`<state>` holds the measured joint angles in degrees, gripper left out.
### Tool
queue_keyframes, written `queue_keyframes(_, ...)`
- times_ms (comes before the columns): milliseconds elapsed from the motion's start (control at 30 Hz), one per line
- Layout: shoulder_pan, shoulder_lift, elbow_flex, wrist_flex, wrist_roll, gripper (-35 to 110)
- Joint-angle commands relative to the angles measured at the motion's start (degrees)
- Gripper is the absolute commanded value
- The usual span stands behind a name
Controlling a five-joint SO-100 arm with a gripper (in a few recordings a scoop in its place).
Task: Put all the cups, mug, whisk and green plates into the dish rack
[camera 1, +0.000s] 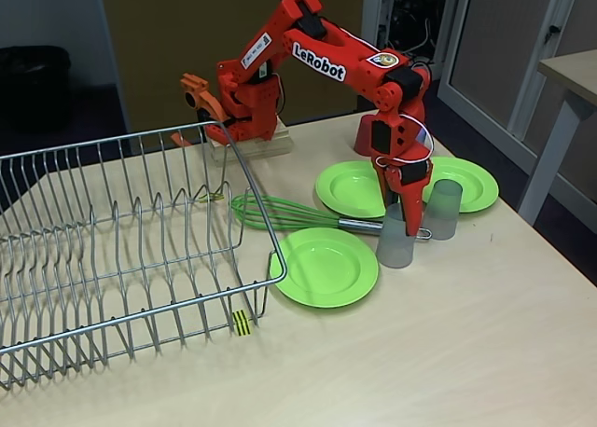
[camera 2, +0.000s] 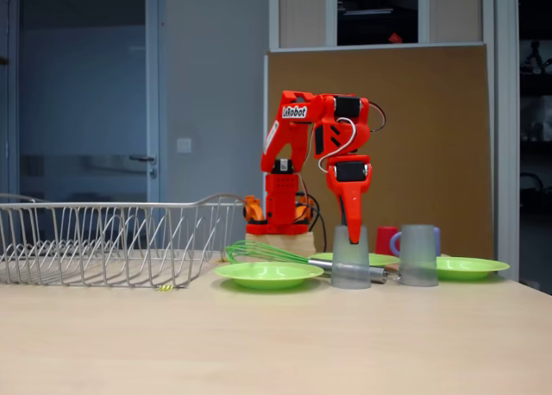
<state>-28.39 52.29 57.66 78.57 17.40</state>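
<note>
Fixed view from above first: the red arm's gripper [camera 1: 399,213] points straight down astride the nearer grey cup [camera 1: 396,241], near the table's right edge. The jaws are apart. The other grey cup [camera 1: 444,209] stands just beside it. The whisk [camera 1: 308,214] lies flat between the three green plates [camera 1: 325,266], handle touching the nearer cup. The dish rack [camera 1: 121,250] sits at the left edge with nothing in it.

Low side fixed view: the gripper [camera 2: 348,233] straddles the cup [camera 2: 349,257]. The second cup [camera 2: 417,255] is apart to its right, and a red cup [camera 2: 385,240] and the lilac mug [camera 2: 436,240] peek out behind. The rack [camera 2: 112,240] is on the left.
</note>
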Motion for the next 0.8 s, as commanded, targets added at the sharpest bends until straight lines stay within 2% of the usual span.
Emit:
queue_keyframes(0, -0.88, 0.09, -2.37, 0.7, -0.53, 5)
queue_keyframes(267, -2.11, 4.57, -11.43, 9.49, -2.9, 0)
queue_keyframes(467, 0.62, 17.93, -9.23, 12.13, -13.89, 0)
queue_keyframes(633, 8.26, 35.33, -0.26, 10.63, -26.81, 0)
queue_keyframes(767, 21.27, 44.12, -1.41, 14.15, -37.79, 0)
